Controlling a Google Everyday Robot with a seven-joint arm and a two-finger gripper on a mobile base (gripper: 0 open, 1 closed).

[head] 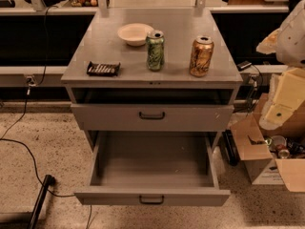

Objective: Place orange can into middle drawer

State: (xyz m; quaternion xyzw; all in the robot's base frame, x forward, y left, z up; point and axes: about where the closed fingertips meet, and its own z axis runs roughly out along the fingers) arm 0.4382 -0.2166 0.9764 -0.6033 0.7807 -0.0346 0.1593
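Copper-orange drink can point(201, 56), pale-marked and silver-topped, stands upright on the right side of a grey metal cabinet's point(119, 56) flat top, close to the front edge and well clear of the drawers below. The cabinet fills the middle of the view on a speckled floor point(38, 142). Its wide grey middle drawer point(152, 168) is the lower of two handled drawers. It is pulled far out towards the camera, with its bare grey bottom showing and a small dark handle centred on its front. The matching grey upper drawer point(114, 118) sits pushed in beneath the cabinet top. An open brown cardboard box point(248, 147) rests on the floor just right of the cabinet. The robot's pale gripper point(281, 104) hangs above that box, off the cabinet's right side and apart from the orange can; it is open. On the cabinet top, a shallow white round bowl point(135, 34) sits towards the back. A green patterned can point(155, 50) stands upright near the centre, left of the orange can. A flat dark snack packet point(103, 69) lies at the front left.
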